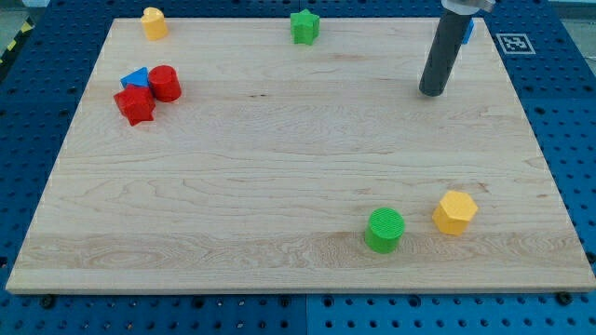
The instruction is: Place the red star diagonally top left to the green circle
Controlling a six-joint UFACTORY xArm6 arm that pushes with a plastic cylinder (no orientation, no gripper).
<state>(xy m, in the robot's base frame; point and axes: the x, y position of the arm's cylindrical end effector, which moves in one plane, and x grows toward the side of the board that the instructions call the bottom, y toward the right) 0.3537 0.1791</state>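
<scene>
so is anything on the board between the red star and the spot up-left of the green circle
Nothing visible. The red star sits at the view's left touching a blue block and red cylinder; bare wood runs to the green circle. My tip is far right.

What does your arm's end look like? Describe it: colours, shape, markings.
My tip ends a straight, smooth, dark grey cylindrical rod with a flat end. Its top meets a lighter grey mount at the view's top edge, with something blue showing behind. No cables or markings are visible on it.
</scene>
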